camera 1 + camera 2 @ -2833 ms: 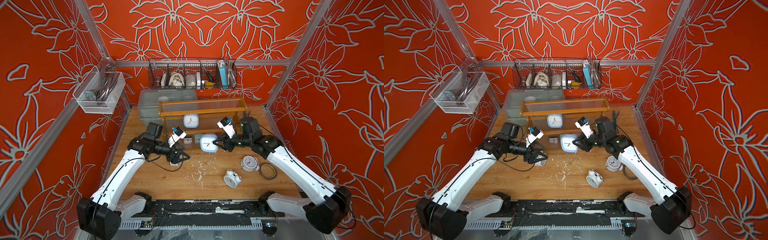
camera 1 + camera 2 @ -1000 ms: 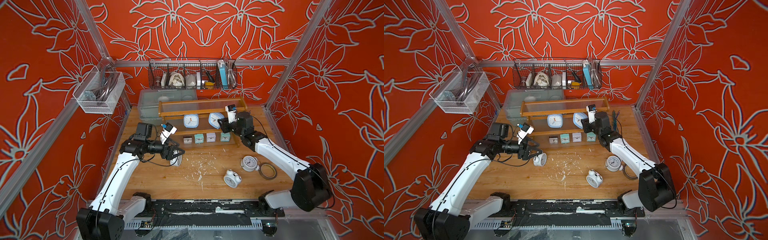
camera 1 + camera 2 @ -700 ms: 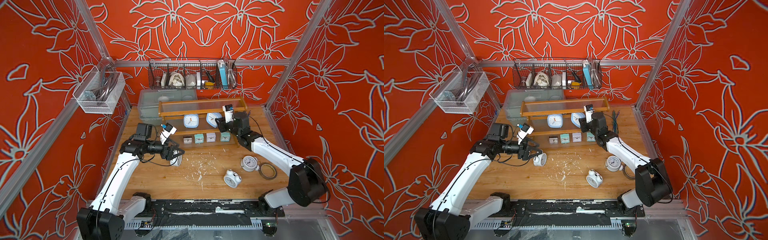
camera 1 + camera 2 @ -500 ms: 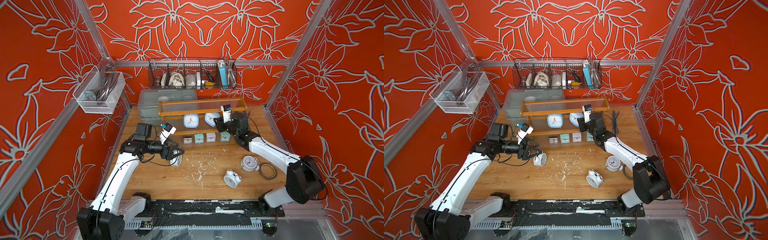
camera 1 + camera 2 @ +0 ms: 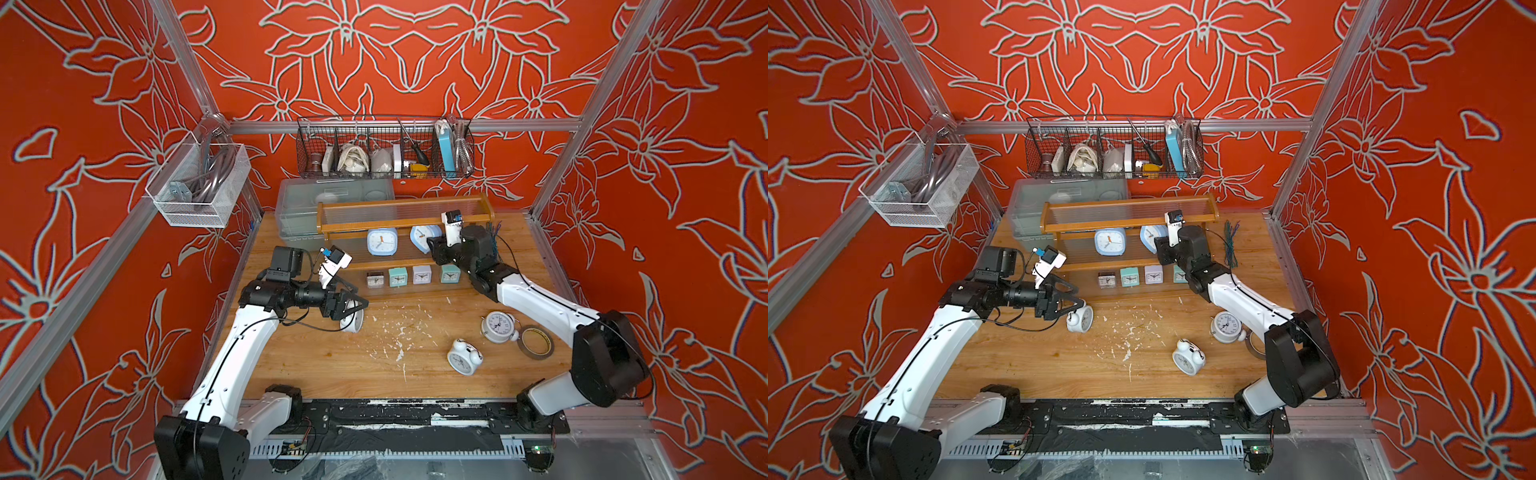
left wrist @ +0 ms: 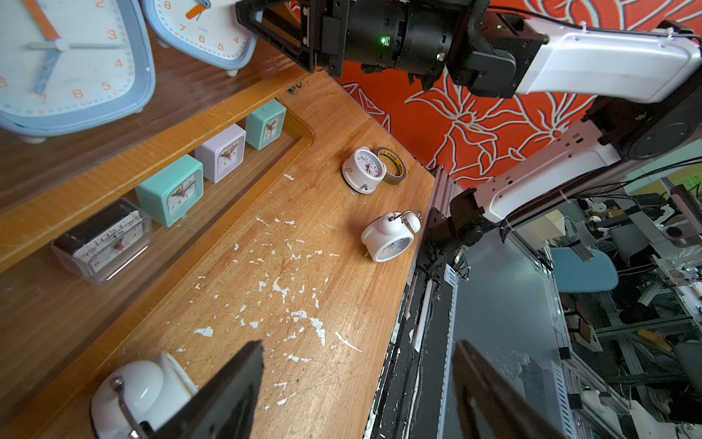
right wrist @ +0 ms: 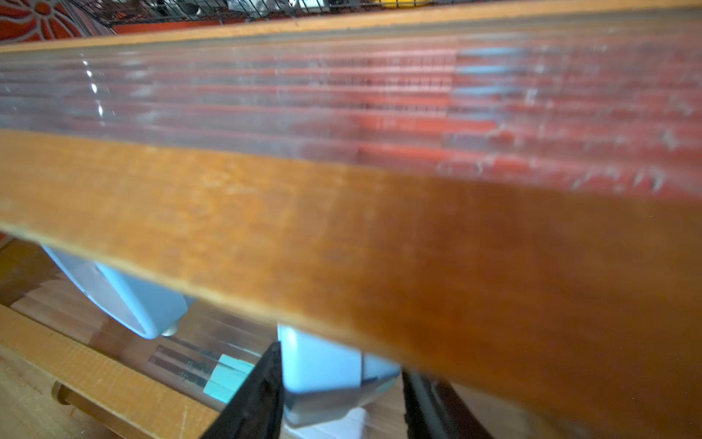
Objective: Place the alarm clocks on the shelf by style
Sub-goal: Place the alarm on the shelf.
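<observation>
Deep under the top rail of the brown wooden three-tier shelf (image 6: 95,182) with clear ribbed plastic panels: the right gripper (image 7: 340,365), jaws either side of a pale-blue rounded-square plastic clock (image 5: 422,237) with orange hands. Clock tilted on the middle tier, near a second pale-blue clock (image 5: 382,242) standing upright; probably mid-placement, like beside like. Cannot tell whether pinched or already freed: one finger against the smooth casing, the other side blurred.

On the lowest tier, a spaced row: a tiny grey clear-cased square clock (image 5: 375,279), a tiny teal square clock (image 5: 398,276), a tiny white square clock (image 5: 422,274), a second teal square clock (image 5: 450,273). Boxy, flat-based, so steady and easy to line up.

Not yet shelved, on the scuffed wooden worktop (image 5: 332,365) speckled with white flecks (image 5: 400,354): three white round twin-bell clocks. Nearest twin-bell clock (image 5: 352,323) just beside the left gripper (image 6: 357,344), spread wide and empty, waiting still above the table; clock beside one finger, not between the two. Farther twin-bell clock (image 5: 463,357) on its own; third twin-bell clock (image 5: 497,327) just beside a brown tape roll (image 5: 536,341). Glossy round bodies, domed bells, thin wire handles: few flats for parallel jaws, apt to roll or slip. Top tier presumably theirs.
</observation>
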